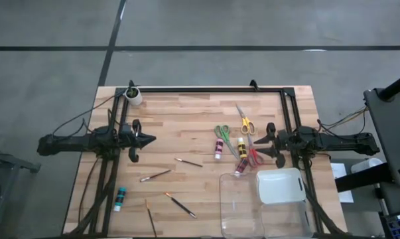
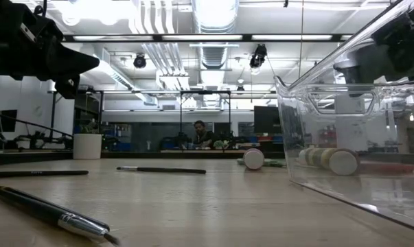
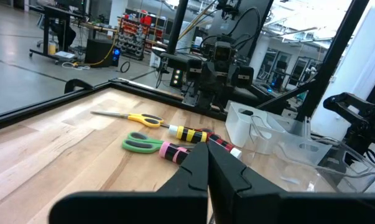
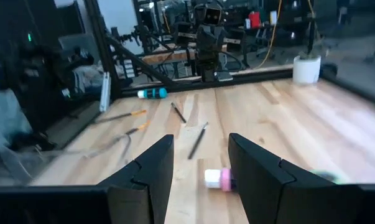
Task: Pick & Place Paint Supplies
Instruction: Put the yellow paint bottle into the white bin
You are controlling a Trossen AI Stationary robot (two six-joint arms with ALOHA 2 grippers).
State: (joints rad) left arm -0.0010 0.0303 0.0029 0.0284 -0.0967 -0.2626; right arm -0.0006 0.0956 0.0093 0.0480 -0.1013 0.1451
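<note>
Hands apart over table: left hand (image 1: 150,139) shut, empty; right hand (image 1: 263,141) half-open, empty; no legible labels.

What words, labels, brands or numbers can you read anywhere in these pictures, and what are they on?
None can be read.
Pink paint bottle: label with a dark band, no letters legible.
Yellow paint bottle: dark stripes only, no readable text.
Teal paint bottle: too small to read.
Shelves in the room behind: any signs too blurred.
</note>
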